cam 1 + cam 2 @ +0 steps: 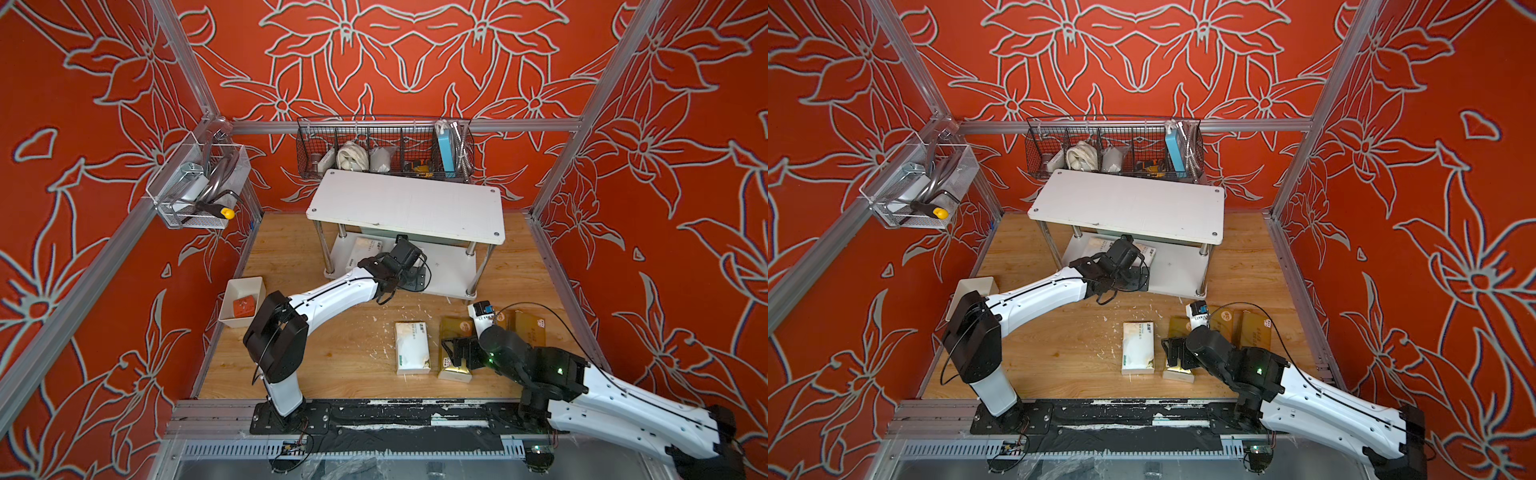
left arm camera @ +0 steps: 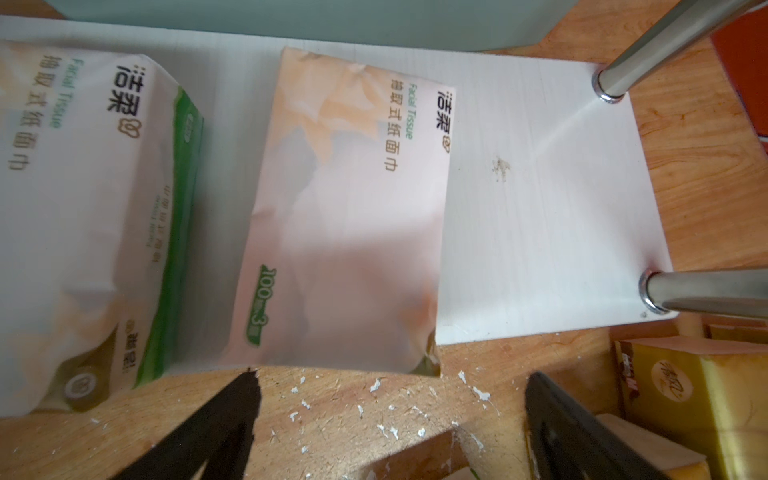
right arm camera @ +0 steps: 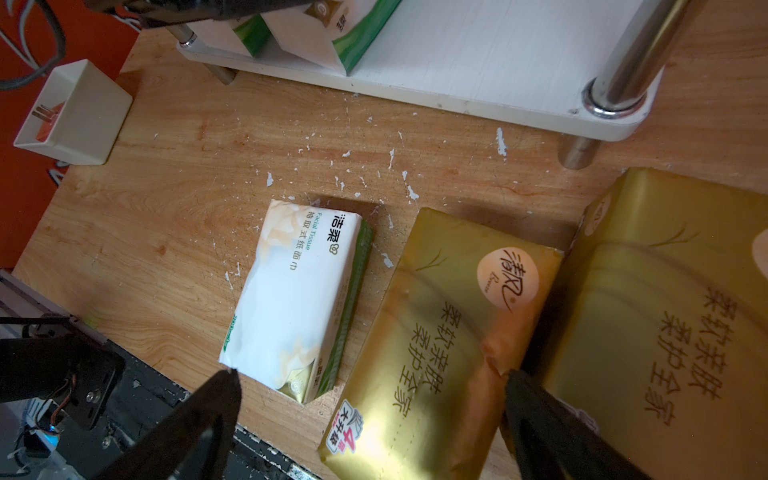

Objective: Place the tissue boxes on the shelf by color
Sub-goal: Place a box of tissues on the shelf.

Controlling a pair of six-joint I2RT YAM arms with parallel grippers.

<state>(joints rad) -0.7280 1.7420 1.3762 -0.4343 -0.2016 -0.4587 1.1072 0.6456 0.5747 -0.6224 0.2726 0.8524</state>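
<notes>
The white two-tier shelf (image 1: 405, 203) stands at the back of the wooden floor. Two white tissue boxes (image 2: 83, 208) (image 2: 349, 216) lie side by side on its lower tier (image 2: 540, 232). My left gripper (image 2: 392, 386) is open and empty, well above the floor just in front of them. A third white box (image 1: 411, 347) lies on the floor at the front. Beside it are three gold boxes (image 1: 453, 328) (image 1: 505, 322) (image 1: 530, 328). My right gripper (image 3: 372, 376) is open, its fingers straddling the nearest gold box (image 3: 449, 316) from above.
A white bin (image 1: 243, 301) holding an orange block sits at the left edge of the floor. A black wire basket (image 1: 384, 147) hangs behind the shelf and a clear bin (image 1: 195, 187) on the left wall. Chrome legs (image 2: 665, 45) stand at the shelf corners.
</notes>
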